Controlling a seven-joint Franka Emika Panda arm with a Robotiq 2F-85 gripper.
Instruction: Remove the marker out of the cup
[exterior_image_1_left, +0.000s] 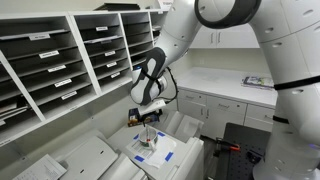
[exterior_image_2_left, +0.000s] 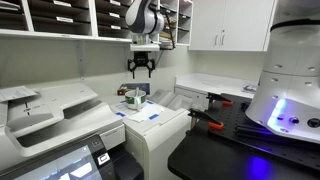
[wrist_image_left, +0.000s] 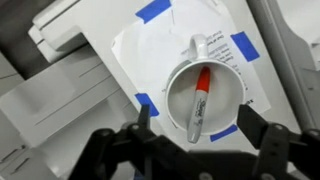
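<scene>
In the wrist view a white cup (wrist_image_left: 228, 82) with a handle stands on a white sheet held by blue tape patches. A grey marker (wrist_image_left: 198, 104) with a red cap leans inside it. My gripper (wrist_image_left: 193, 135) is open, its two black fingers either side of the cup's near rim, above it. In both exterior views the gripper (exterior_image_1_left: 150, 113) (exterior_image_2_left: 140, 68) hangs above the small pale cup (exterior_image_1_left: 149, 140) (exterior_image_2_left: 133, 99) on top of the white machine. The marker is small but visible there.
White printers and bins (exterior_image_2_left: 45, 112) stand around the cup. Mail-slot shelves (exterior_image_1_left: 60, 55) line the wall behind. A counter with cabinets (exterior_image_1_left: 225, 95) runs to the side. A black table (exterior_image_2_left: 230, 150) holds a tool with orange handles (exterior_image_2_left: 205, 120).
</scene>
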